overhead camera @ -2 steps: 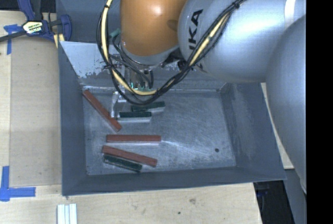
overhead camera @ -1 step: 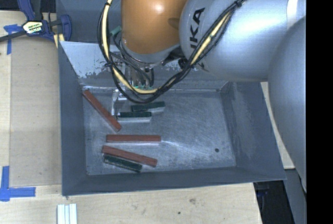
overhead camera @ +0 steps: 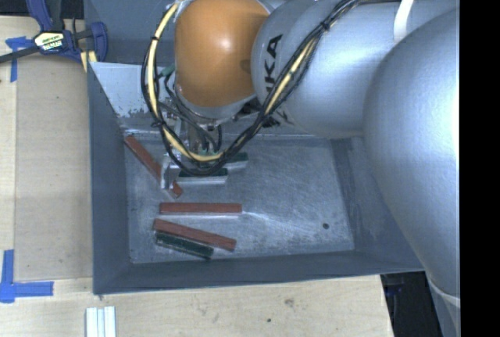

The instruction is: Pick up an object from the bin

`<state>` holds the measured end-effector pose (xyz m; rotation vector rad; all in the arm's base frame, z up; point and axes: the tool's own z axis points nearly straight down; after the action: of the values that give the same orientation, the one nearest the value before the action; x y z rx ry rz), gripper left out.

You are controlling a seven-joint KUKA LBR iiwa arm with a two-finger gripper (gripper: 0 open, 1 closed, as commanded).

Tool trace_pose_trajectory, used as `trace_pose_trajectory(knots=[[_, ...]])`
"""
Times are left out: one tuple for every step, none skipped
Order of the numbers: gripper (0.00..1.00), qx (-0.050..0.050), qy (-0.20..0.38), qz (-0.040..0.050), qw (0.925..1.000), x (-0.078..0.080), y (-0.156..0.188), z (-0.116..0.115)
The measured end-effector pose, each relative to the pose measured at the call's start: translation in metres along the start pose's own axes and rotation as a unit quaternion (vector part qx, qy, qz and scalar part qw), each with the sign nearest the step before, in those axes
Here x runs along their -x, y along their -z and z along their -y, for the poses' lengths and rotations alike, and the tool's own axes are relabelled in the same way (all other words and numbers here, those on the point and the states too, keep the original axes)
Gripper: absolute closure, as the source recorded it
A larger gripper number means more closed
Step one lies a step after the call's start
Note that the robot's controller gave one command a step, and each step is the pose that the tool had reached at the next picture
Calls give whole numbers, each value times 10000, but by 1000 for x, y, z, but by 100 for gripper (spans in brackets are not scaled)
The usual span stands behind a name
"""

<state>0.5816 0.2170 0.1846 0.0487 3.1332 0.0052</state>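
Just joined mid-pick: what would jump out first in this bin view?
The silver arm's orange dome cover looms over the back of the grey metal bin, with the pincer low beneath it. A slanted red-brown flat stick lies just left of it; two more red-brown sticks and a dark green stick lie near the front wall.

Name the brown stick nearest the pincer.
The steeply slanted brown stick at the bin's left, ending by the pincer. The level stick and the slightly tilted one below lie farther off.

Matt, scuffed grey metal bin; smooth glossy orange cover; satin-sheened silver arm; dull reddish-brown sticks
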Motion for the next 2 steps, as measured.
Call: trace_pose_trajectory(knots=[[0, -7, 708, -13, 9975, 4, -66, 16], [100, 11, 1679, 49, 9858, 22, -109, 2]])
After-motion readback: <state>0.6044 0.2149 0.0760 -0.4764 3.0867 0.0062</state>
